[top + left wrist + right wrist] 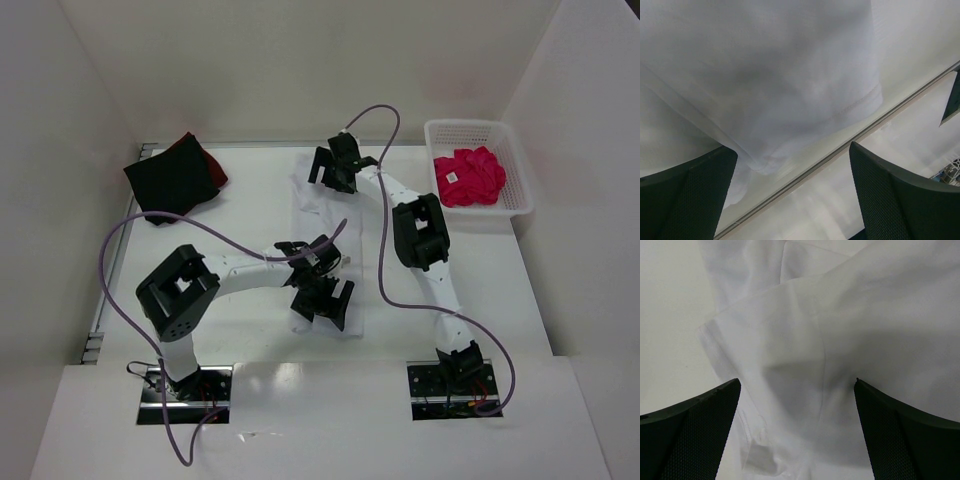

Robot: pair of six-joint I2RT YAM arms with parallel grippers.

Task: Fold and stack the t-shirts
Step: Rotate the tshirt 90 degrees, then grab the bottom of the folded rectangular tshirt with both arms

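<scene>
We see the white t-shirt [318, 215] lying lengthwise in the middle of the counter [480, 290]. Our left tool [790, 160] hangs released over the shirt's near hem, fingers spread. Our right tool [797, 385] is spread just as wide above a sleeve at the far end. The black t-shirt [170, 185] and dark red t-shirt [207, 165] lie together at far left. The pink-red t-shirt [470, 177] sits in the white lattice basket [520, 190] at far right.
</scene>
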